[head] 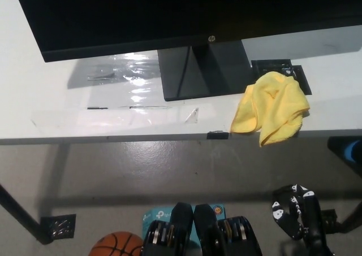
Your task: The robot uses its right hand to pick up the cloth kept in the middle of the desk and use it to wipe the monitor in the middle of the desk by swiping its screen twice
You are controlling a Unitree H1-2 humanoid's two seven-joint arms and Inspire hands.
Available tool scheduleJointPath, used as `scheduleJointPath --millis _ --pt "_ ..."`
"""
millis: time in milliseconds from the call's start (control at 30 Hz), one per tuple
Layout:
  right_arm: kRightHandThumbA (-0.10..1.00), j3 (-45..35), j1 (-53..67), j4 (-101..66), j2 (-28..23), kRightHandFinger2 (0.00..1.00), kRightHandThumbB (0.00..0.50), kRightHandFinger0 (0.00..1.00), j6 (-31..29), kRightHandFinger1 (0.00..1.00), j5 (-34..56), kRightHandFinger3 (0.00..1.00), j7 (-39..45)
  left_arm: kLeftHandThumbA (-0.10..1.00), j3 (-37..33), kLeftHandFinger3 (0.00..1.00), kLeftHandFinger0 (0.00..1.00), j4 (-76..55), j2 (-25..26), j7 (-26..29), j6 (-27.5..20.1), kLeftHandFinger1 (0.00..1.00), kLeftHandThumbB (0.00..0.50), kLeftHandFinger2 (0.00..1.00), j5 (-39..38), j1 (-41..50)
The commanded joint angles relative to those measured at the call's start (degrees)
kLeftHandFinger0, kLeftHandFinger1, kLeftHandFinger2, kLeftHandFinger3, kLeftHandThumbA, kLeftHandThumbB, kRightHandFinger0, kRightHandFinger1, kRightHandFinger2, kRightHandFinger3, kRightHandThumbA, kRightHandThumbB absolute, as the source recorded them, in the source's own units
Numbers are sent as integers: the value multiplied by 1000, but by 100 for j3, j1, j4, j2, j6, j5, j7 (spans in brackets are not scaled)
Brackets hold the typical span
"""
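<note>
The yellow cloth [273, 105] is lying crumpled at the right of the frame on the white bench [68, 103], just right of the stand of the monitor [169, 13] and partly covering a black plate [300, 75]. The black right hand [297, 213] is hanging low at the lower right, below the bench edge and well apart from the cloth, holding nothing; whether its fingers [280, 213] are apart or together cannot be told. An orange ball [116, 244] is sitting on the floor [141, 171] at the bottom left.
</note>
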Motion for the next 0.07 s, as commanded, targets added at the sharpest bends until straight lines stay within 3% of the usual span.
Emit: scheduleJointPath --millis 0,33 --pt "540 50 -105 -40 -22 1 32 0 -85 0 30 439 -157 -100 23 772 410 -116 211 9 12 473 146 626 5 -30" --pt "537 51 -107 -32 -24 0 32 0 -92 0 30 441 -163 -100 29 771 404 -141 206 3 15 469 146 623 -11 -22"
